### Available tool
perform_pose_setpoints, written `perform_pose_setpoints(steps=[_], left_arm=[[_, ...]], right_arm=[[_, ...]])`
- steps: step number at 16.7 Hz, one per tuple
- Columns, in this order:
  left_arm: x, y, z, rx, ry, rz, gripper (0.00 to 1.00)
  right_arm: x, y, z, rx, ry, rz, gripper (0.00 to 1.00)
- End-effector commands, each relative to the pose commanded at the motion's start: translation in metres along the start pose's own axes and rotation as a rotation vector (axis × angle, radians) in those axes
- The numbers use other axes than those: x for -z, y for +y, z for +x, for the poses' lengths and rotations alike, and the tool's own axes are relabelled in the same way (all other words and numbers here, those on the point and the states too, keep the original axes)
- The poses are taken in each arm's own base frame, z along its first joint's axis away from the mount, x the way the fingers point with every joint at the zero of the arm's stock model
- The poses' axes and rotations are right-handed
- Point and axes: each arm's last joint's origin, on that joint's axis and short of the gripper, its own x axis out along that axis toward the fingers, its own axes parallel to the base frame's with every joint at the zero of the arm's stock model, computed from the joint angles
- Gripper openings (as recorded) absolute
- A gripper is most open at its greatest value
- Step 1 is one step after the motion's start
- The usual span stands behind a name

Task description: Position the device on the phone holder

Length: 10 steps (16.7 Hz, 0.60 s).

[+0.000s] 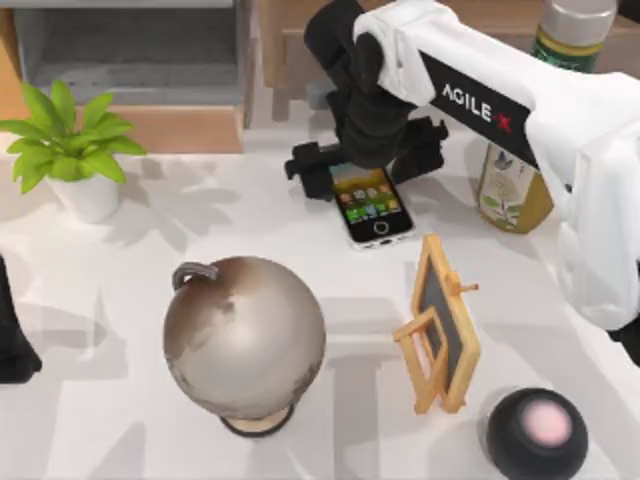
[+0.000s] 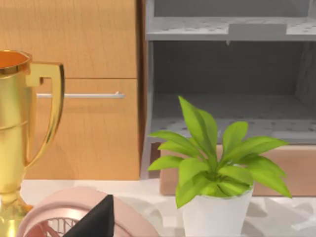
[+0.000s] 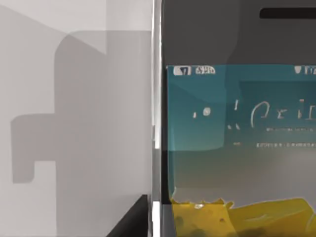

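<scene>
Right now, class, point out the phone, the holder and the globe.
Phone (image 1: 376,208), top view, on its lit screen.
Holder (image 1: 447,318), top view, on its dark back panel.
Globe (image 1: 244,336), top view, on the top of the sphere.

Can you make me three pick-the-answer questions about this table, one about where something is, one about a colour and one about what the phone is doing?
1. Where is the globe?
A. Near the front of the table, left of the small wooden stand
B. Behind the bottle
C. On top of the phone

2. What colour are the leaves of the potted plant?
A. Red
B. Green
C. Blue

3. How is the phone lying?
A. Upright on the stand
B. Flat, screen up, with the right gripper over its far end
C. Face down

Answers: 1 A, the globe sits left of the stand. 2 B, the leaves are bright green. 3 B, its lit icons face up on the table.
</scene>
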Motion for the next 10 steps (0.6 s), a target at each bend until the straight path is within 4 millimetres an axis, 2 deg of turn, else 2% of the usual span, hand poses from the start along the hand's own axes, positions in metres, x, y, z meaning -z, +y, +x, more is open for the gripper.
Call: perform_pose_setpoints(steps=[1,2,9,10], left_arm=[[0.0,0.0,0.0,0.0,0.0,0.0,1.0],[0.0,0.0,0.0,0.0,0.0,0.0,1.0],[0.0,0.0,0.0,0.0,0.0,0.0,1.0],[0.0,0.0,0.0,0.0,0.0,0.0,1.0]], right_arm=[[0.0,0.0,0.0,0.0,0.0,0.0,0.02],[0.0,0.0,0.0,0.0,0.0,0.0,0.0],[0.0,0.0,0.0,0.0,0.0,0.0,0.0],[0.0,0.0,-0.02,0.011,-0.016,-0.003,0.0]])
